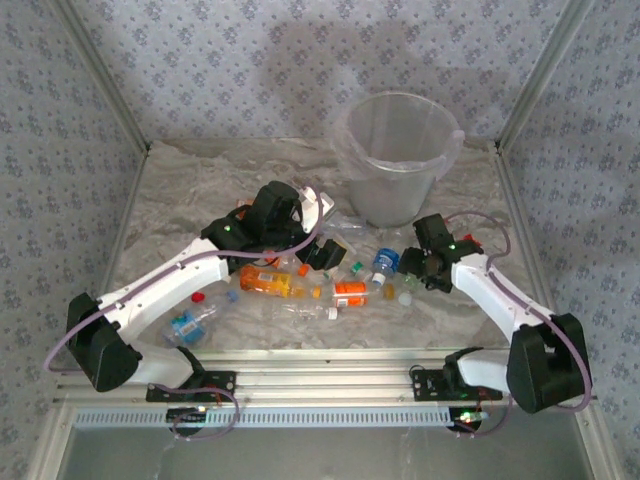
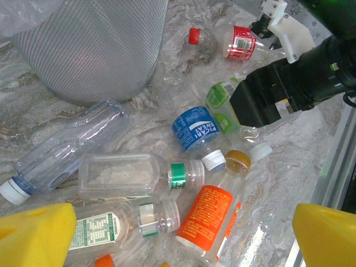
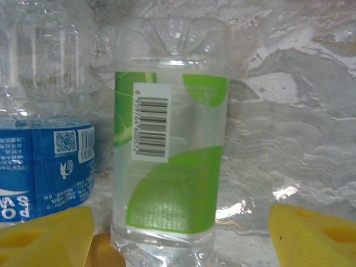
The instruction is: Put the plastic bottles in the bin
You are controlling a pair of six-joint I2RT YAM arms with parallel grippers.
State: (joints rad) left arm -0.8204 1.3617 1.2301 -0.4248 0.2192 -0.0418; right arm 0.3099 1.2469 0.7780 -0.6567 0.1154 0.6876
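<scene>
Right gripper (image 3: 178, 225) spread astride green-label bottle (image 3: 169, 150), not gripping | left gripper (image 2: 183, 228) spread wide, holding nothing | bin (image 1: 395, 190) bag-lined

left arm (image 1: 170, 280) reaching inward, left fingers (image 2: 39, 233) spread wide, right arm (image 1: 490, 290) bent inward, right fingers (image 3: 44, 236) parted

The right wrist view's bottom edge cuts off the green-labelled bottle (image 3: 169, 167).

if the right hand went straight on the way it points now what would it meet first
Most likely the green-labelled bottle, centred between the right hand's fingers and very close; the blue-labelled bottle lies just left of that line.
</scene>
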